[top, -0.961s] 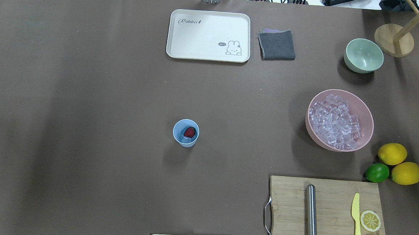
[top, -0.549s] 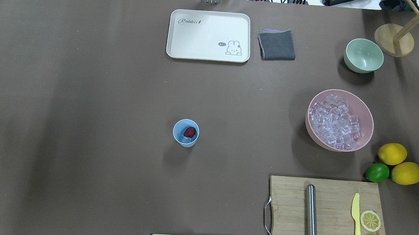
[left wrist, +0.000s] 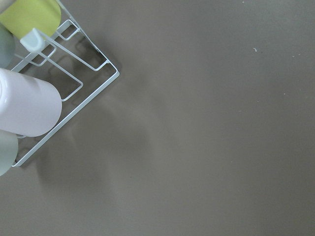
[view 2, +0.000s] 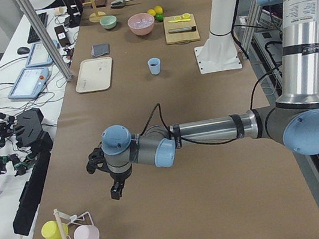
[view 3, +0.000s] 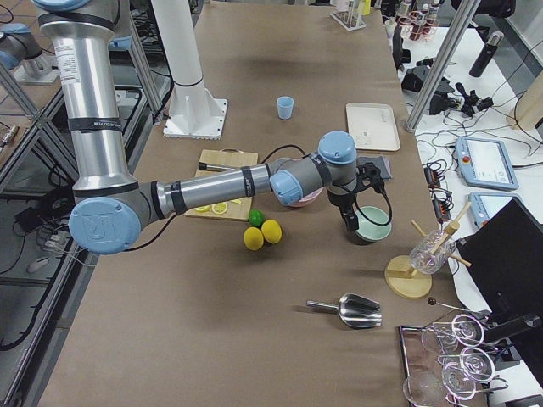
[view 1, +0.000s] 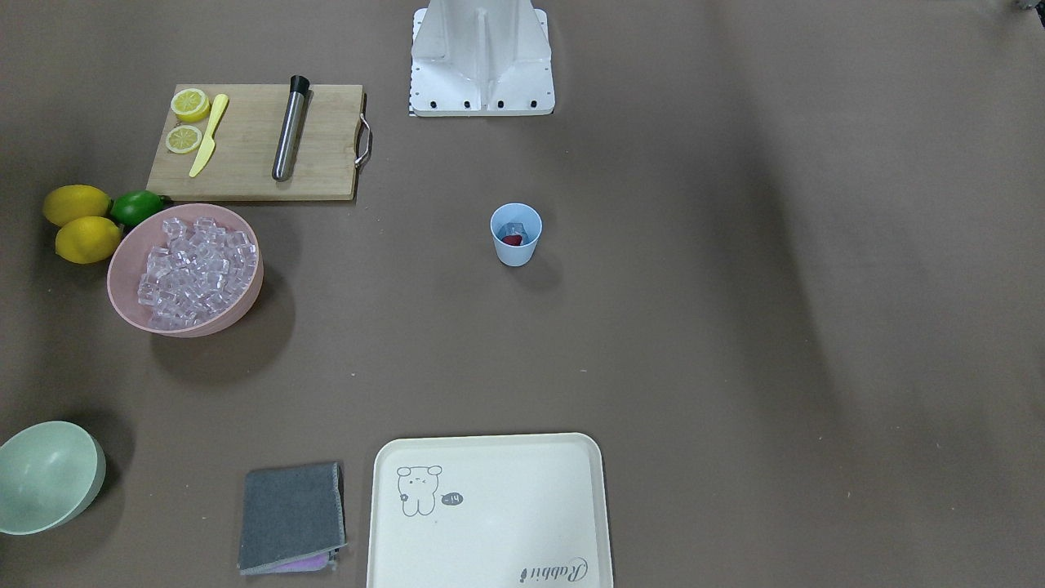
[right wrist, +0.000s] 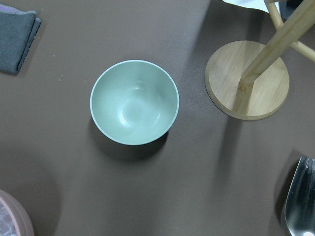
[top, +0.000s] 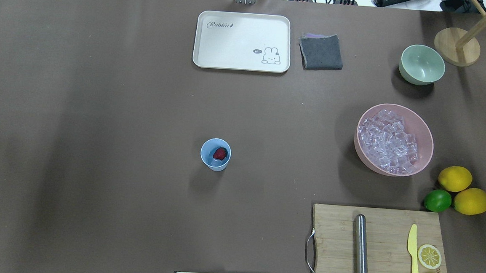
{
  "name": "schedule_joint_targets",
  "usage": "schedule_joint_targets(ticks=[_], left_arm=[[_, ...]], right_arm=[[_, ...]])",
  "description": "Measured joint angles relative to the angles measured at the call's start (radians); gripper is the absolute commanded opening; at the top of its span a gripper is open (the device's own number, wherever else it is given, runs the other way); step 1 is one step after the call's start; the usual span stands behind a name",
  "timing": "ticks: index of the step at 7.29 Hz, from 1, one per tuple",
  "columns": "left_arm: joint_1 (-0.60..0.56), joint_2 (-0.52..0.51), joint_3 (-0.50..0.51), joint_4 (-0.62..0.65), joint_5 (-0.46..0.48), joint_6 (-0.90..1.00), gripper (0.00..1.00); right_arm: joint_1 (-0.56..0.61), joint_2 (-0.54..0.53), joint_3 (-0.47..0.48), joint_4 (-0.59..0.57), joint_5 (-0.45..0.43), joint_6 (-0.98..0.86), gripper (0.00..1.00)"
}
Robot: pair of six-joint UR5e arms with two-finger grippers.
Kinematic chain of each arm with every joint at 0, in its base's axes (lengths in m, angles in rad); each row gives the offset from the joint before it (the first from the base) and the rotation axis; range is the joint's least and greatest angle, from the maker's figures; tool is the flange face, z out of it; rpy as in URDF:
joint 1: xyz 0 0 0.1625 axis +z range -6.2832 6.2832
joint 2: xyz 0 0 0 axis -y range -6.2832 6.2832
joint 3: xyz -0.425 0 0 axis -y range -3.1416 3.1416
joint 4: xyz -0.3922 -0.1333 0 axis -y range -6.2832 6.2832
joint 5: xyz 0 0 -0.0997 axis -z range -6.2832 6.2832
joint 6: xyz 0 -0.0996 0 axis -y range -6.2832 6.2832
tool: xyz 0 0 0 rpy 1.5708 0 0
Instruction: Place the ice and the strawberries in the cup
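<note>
The light blue cup [top: 215, 154] stands upright near the middle of the table and also shows in the front view [view 1: 516, 234]. Inside it lie a red strawberry [top: 220, 153] and a clear ice cube [top: 215, 163]. More ice [top: 388, 141] is piled in the pink bowl [top: 424, 137] at the right. My left gripper [view 2: 115, 191] hangs over bare table far from the cup, near a cup rack; I cannot tell if it is open. My right gripper [view 3: 348, 223] hovers over the pale green bowl [right wrist: 134, 102]; I cannot tell its state either.
A white tray [top: 242, 41] and a grey cloth [top: 320, 51] lie at the back. Two lemons [top: 454, 178], a lime [top: 437, 200] and a cutting board [top: 333, 243] with muddler, knife and lemon slices are at the front right. A wooden stand [right wrist: 247, 79] and a metal scoop [view 3: 355, 310] are beyond.
</note>
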Motion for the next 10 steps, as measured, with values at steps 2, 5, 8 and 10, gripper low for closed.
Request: schedule_joint_targets(ticks=[2,5,8,10], left_arm=[[-0.001,-0.001,-0.002,-0.003,0.003,0.002,0.98],[-0.003,0.003,-0.008,-0.006,0.041,0.002,0.98],[-0.007,0.004,-0.014,-0.006,0.048,0.002,0.98],[-0.009,0.004,-0.016,-0.006,0.048,0.002,0.98]], right_arm=[[-0.005,0.006,0.002,-0.001,0.000,0.000,0.99],[-0.012,0.005,0.007,-0.001,-0.003,0.000,0.99],[-0.011,-0.001,0.015,-0.001,-0.003,0.000,0.99],[-0.010,-0.006,0.016,-0.001,-0.003,0.000,0.99]])
